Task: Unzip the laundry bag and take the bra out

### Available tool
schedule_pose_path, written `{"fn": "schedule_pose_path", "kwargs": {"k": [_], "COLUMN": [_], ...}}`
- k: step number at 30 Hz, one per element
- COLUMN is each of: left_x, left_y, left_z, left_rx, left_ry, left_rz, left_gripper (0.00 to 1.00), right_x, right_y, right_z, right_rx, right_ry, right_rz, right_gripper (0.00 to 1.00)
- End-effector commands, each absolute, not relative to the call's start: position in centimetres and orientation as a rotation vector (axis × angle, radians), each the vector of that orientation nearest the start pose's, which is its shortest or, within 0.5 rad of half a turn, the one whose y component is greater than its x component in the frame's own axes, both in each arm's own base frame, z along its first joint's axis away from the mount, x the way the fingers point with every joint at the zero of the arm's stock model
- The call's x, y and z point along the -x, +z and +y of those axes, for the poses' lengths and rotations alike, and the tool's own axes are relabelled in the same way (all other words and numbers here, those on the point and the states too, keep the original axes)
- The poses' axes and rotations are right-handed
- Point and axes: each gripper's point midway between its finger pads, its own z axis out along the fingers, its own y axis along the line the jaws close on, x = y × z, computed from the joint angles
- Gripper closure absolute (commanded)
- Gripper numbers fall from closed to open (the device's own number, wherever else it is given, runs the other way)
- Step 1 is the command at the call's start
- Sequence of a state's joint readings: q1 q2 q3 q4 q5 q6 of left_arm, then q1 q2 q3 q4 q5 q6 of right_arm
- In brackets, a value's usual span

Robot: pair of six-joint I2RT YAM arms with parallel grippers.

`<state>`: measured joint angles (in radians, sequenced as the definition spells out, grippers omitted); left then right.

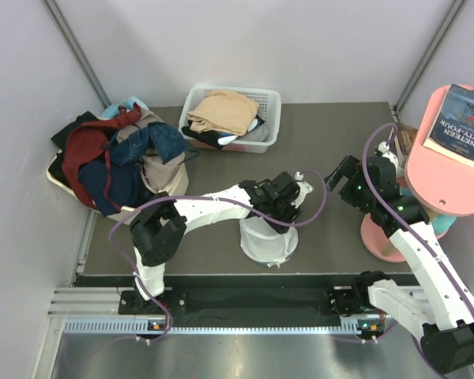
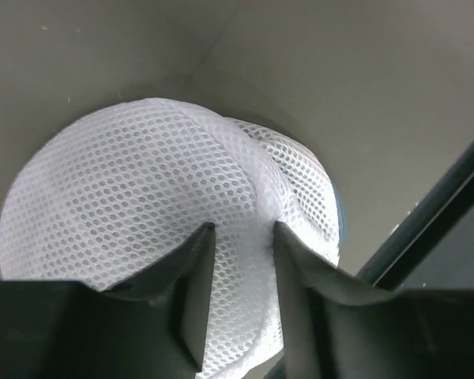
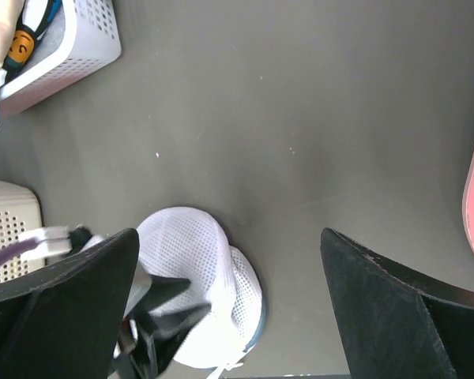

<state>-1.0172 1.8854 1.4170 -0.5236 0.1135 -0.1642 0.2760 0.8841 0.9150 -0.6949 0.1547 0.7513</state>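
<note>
The laundry bag [image 1: 266,241], a round white mesh pouch, lies on the dark table near the front edge. It fills the left wrist view [image 2: 142,197] and shows in the right wrist view [image 3: 197,253], with a raised fold across its top. My left gripper [image 1: 287,207] points down onto it. Its jaws [image 2: 243,229] stand partly apart, astride that fold of mesh. My right gripper [image 1: 341,172] hovers wide open [image 3: 227,233] to the right of the bag and above it, holding nothing. The bra is hidden.
A white slotted basket [image 1: 272,103] with a tan garment [image 1: 221,110] stands at the back. A heap of red and blue clothes [image 1: 118,158] fills a tub at the left. At the right a pink stand [image 1: 442,174] carries a book [image 1: 466,122].
</note>
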Motion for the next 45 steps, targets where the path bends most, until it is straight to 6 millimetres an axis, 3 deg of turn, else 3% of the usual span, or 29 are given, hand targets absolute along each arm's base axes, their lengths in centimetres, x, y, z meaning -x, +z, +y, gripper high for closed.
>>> {"fn": "schedule_pose_path", "kwargs": {"k": [1,3,5,11,14,18,21,27,31,37,45], "left_x": [-23.1,-24.0,-24.8,-28.4,-31.1,-32.4,-33.3,-33.6,-33.5,-33.6,-33.8], "left_y": [6.2,6.4,6.6,7.6,9.0,9.2,9.1,8.6,8.2,7.8,8.2], "left_z": [-39.0,-38.4,-38.0,-35.1,-33.3,-31.8,-31.0,-30.5,-30.2,-29.5,-29.3], "left_rx": [-1.012,-0.946,-0.874,-0.512,-0.24,-0.083,0.005,0.047,0.067,0.095,0.115], "left_ry": [-0.498,-0.504,-0.503,-0.526,-0.613,-0.613,-0.615,-0.634,-0.628,-0.618,-0.622], "left_rz": [2.474,2.486,2.498,2.545,2.529,2.532,2.537,2.554,2.563,2.573,2.565], "left_gripper": [0.7,0.81,1.0,1.0,1.0,1.0,1.0,1.0,1.0,1.0,1.0], "right_x": [-26.8,-27.1,-27.5,-28.1,-27.6,-26.7,-26.5,-25.8,-25.2,-24.2,-25.2], "right_y": [21.1,21.0,21.0,18.4,15.3,12.6,12.0,9.3,6.9,5.4,3.8], "right_z": [7.6,7.9,8.3,12.2,13.9,16.1,18.2,21.4,22.5,24.3,25.5], "right_rx": [-0.593,-0.59,-0.574,-0.338,-0.249,-0.151,-0.026,0.214,0.266,0.389,0.425], "right_ry": [0.405,0.419,0.442,0.606,0.676,0.815,0.942,1.028,1.046,1.09,1.058], "right_rz": [2.156,2.158,2.15,2.284,2.416,2.495,2.496,2.529,2.596,2.617,2.629], "right_gripper": [0.03,0.03,0.03,0.04,0.05,0.07,0.11,0.29,0.39,0.45,0.53]}}
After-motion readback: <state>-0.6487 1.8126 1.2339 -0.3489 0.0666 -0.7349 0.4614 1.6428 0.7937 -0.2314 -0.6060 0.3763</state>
